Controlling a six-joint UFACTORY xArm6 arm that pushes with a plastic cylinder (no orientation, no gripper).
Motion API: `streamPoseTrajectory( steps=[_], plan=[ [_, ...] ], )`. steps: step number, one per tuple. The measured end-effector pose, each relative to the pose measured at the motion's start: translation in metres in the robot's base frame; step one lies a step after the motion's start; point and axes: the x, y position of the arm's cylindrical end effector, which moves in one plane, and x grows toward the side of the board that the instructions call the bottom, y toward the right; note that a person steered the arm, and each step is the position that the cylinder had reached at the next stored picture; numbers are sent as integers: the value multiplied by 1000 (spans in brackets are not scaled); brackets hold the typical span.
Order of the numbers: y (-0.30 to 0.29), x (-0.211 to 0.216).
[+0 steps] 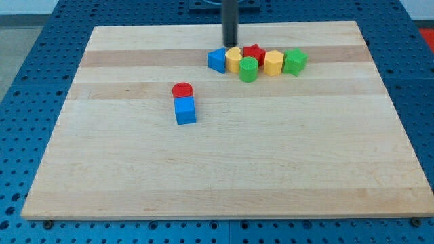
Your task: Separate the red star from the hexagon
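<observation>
The red star [255, 52] sits in a tight cluster near the view's top, right of centre. A yellow hexagon [273, 62] touches it on its right. A yellow block [233, 59] touches it on its left, and a green cylinder [249, 70] sits just below it. A blue block [217, 59] ends the cluster on the left and a green star [295, 61] on the right. My tip [230, 45] stands just above the yellow block, to the upper left of the red star, very close to the cluster.
A red cylinder [182, 90] and a blue cube [184, 110] sit touching each other left of centre, the cube below the cylinder. The wooden board [224, 169] lies on a blue perforated table [27, 41].
</observation>
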Motion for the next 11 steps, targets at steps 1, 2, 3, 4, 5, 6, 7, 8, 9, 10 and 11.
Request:
streamPoseTrajectory(
  steps=[1,2,3,4,5,6,7,8,9,10,11],
  plan=[
    [40,0],
    [57,14],
    [60,32],
    [53,33],
    [37,33],
    [25,40],
    [23,59],
    [23,77],
    [23,89],
    [22,90],
    [22,90]
  ],
)
